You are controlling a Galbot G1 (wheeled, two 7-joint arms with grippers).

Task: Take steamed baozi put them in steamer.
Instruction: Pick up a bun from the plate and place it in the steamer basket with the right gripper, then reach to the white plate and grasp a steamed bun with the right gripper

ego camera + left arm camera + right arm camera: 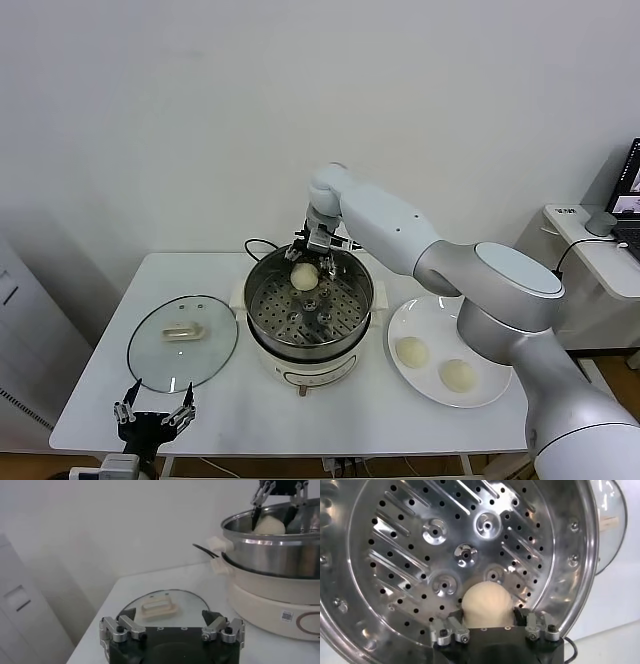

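Note:
One steamed baozi point(305, 276) point(486, 602) rests on the perforated floor at the far side of the steamer point(262, 318) point(560, 555). My right gripper point(312, 262) point(488, 611) reaches down into the pot and stands open, its fingers flanking that bun. Two more cream buns point(412, 351) point(458, 375) lie on the white plate point(430, 310) to the right of the steamer. My left gripper point(155, 412) point(169, 615) hangs open and empty at the table's front left edge, near the glass lid point(183, 342).
The glass lid point(192, 600) lies flat left of the steamer point(275, 555), whose black cord runs behind it. A side desk with a laptop point(600, 225) stands at the far right. The wall is close behind the table.

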